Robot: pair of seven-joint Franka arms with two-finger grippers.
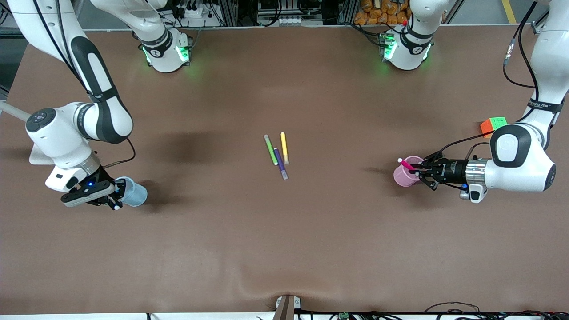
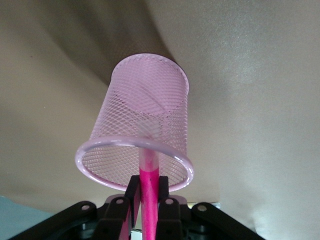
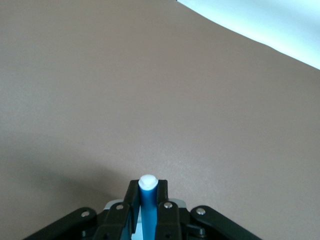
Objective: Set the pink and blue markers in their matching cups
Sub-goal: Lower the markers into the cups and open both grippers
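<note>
Over the pink cup [image 1: 406,177], at the front view's three o'clock, the left claw [image 1: 418,169] pinches the pink marker [image 1: 405,164], tip inside the mesh [image 2: 145,115]. At nine o'clock the right claw [image 1: 116,194] grips the blue marker [image 3: 148,200] beside the blue cup [image 1: 133,191]. Both pens look light, stiff and slick; mid-barrel holds suit. Open surface [image 1: 284,244] surrounds each cup; green [image 1: 270,150], yellow [image 1: 284,147] and purple pens [image 1: 280,163] lie well apart.

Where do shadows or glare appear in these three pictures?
Front view: soft dark shadows lie on the table beside both cups; green glow at both bases. Left wrist view: the pink cup casts a dark shadow, with a bright sheen nearby. Right wrist view: a soft shadow at lower left, bright glare at upper right, and the blue marker tip looks washed out.
</note>
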